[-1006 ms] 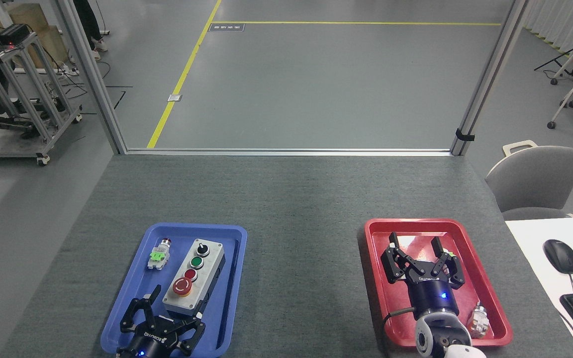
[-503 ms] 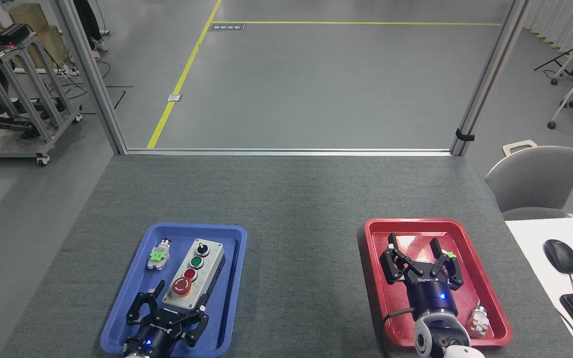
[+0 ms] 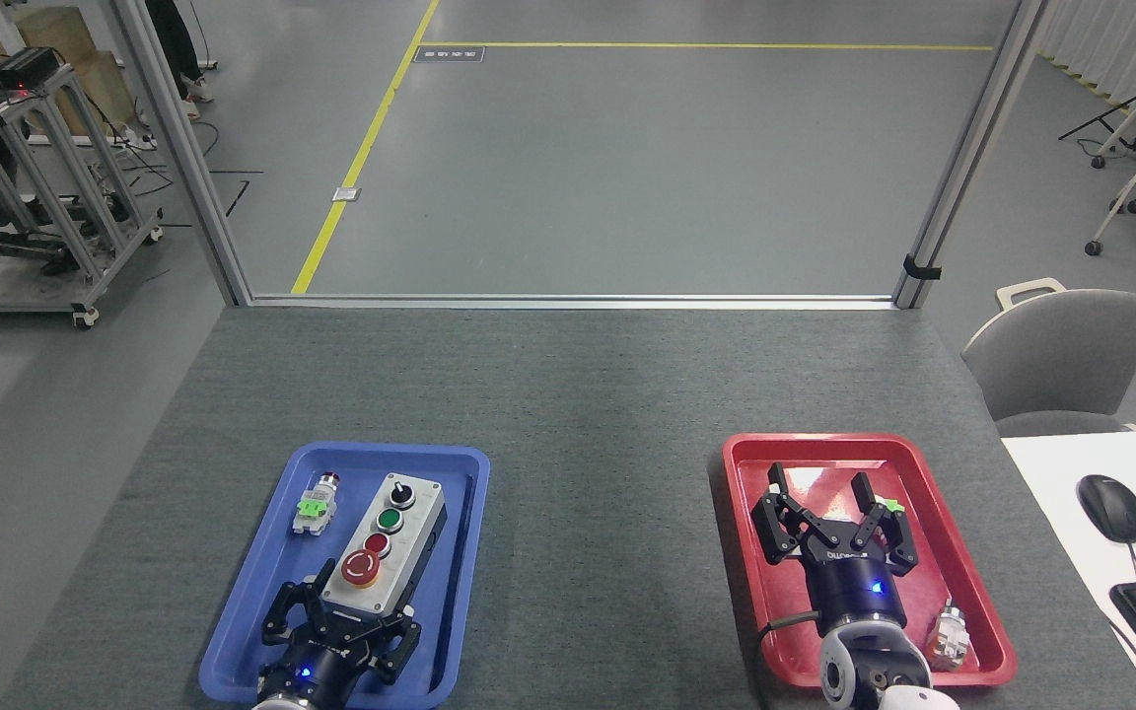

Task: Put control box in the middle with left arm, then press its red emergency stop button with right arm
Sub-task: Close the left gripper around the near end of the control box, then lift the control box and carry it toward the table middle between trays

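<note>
Two black claw grippers over trays, left gripper (image 3: pixel 343 613) spread wide around near end of elongated grey control box (image 3: pixel 386 542) lying in blue plastic tray (image 3: pixel 257 582), right gripper (image 3: pixel 832 511) spread open above red plastic tray (image 3: pixel 933 503), bare grey felt tabletop (image 3: pixel 598 513) between.

Grey floor (image 3: pixel 627 168); yellow line (image 3: pixel 361 158); grey chair (image 3: pixel 1061 360)

The middle (image 3: pixel 598 473) of the table is bare between the blue tray (image 3: pixel 243 631) and the red tray (image 3: pixel 741 552). Inside the blue tray, room is taken up by the control box (image 3: pixel 386 542) and a small push-button part (image 3: pixel 312 505) beside it.
</note>
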Tool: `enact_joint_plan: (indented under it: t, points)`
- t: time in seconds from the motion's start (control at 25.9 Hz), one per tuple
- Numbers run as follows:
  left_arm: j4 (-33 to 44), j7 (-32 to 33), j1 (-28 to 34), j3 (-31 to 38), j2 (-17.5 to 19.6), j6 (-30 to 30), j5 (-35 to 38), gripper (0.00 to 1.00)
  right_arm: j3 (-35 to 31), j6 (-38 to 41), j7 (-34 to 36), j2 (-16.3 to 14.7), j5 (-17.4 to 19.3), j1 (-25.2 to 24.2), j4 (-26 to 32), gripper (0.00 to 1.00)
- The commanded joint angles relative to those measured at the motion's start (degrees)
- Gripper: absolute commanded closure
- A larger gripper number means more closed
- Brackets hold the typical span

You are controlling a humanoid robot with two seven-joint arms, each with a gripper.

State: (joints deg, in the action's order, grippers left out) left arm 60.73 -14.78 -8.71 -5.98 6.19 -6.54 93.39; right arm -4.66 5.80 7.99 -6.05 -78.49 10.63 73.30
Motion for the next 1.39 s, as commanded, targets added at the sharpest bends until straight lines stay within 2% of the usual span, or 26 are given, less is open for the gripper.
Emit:
enact_joint_plan:
  t: [0.0,0.08,0.19,0.27,0.31,0.43,0.5,0.7,0.85,0.93,1.04,1.16,1.35]
  points:
    - [-0.96,0.19,-1.04,0.0,-0.03,-0.05,-0.05,0.02,0.0,0.0,0.0,-0.01,0.0,0.0,0.0,0.0]
    - [-1.22,0.19,-1.4,0.0,-0.03,-0.22,-0.05,0.04,0.0,0.0,0.0,-0.01,0.0,0.0,0.0,0.0]
    - [-1.22,0.36,-1.66,0.0,0.05,-0.22,-0.05,0.17,0.0,0.0,0.0,-0.1,0.0,0.0,0.0,0.0]
    - [-1.22,1.07,-1.75,0.0,0.05,0.04,-0.05,0.19,0.0,0.0,0.0,-0.19,0.0,0.0,0.0,0.0]
    - [-1.22,1.24,-1.92,0.0,0.23,-0.05,0.04,0.28,0.0,0.0,0.0,-0.19,0.0,0.0,0.0,0.0]
    - [-1.49,1.24,-2.54,0.0,0.84,-0.66,-0.05,0.66,0.0,0.0,0.0,-0.28,0.0,0.0,0.0,0.0]
    - [-1.49,1.24,-2.54,0.0,0.93,-1.19,-0.13,1.0,0.0,0.0,0.0,-0.37,0.0,0.0,0.0,0.0]
    - [-0.7,1.15,-2.63,0.53,0.67,-1.54,-0.75,1.0,0.0,0.0,0.0,-0.37,0.0,0.09,0.0,0.0]
    - [0.97,1.15,-3.07,0.62,0.93,-1.98,-7.08,1.0,0.0,0.0,0.0,-0.37,0.0,0.18,0.0,0.0]
    - [3.61,1.15,-2.71,0.53,1.02,-3.74,-11.12,1.0,0.0,0.0,0.0,-0.37,0.0,0.18,0.0,0.0]
    - [10.29,1.15,-0.78,0.18,0.32,-4.44,-11.73,1.0,0.0,0.0,0.0,-0.45,0.0,-0.09,0.0,0.0]
    - [13.45,1.24,0.19,-3.95,-2.58,-4.09,-11.3,1.0,0.0,0.0,0.0,-0.45,0.0,-0.17,0.0,0.0]
    - [11.87,1.68,-2.01,-10.63,-7.15,-2.25,-10.86,1.0,0.0,0.0,0.0,-0.37,0.09,0.09,0.0,0.0]
